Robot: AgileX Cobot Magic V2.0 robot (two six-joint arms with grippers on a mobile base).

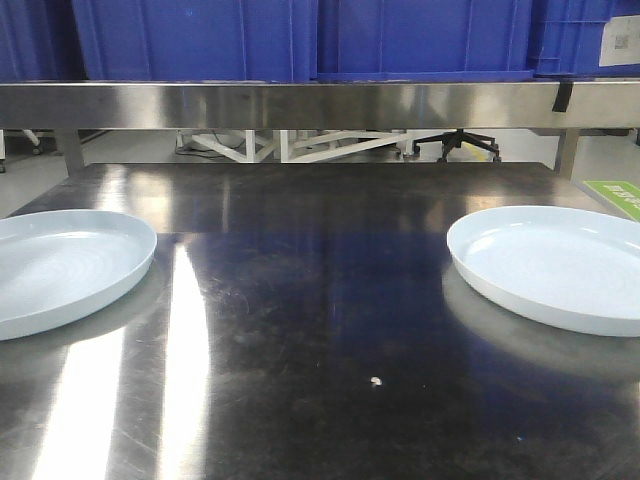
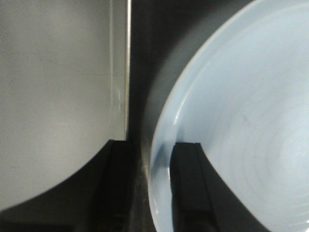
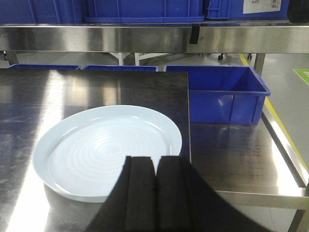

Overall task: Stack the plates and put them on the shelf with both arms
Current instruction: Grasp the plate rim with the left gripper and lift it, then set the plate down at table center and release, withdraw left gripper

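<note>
**Two plates apart on the steel top, none on the shelf**

At the far left of the dark tabletop (image 1: pixel 300 300) lay the left plate (image 1: pixel 60 265), flat and right way up. The left gripper (image 2: pixel 152 150) stood with its jaws parted astride that plate's rim: one finger over the inside of the dish, the other outside it, with a dark gap between that finger and the rim. Bare scratched steel lay between the two dishes. The right plate (image 1: pixel 555 265) sat flat at the far right, well apart from the first. The right gripper (image 3: pixel 155 162) hung over its near edge with the pads pressed together, holding nothing. Behind both ran the shelf (image 1: pixel 300 103), carrying blue crates (image 1: pixel 200 35).
</note>
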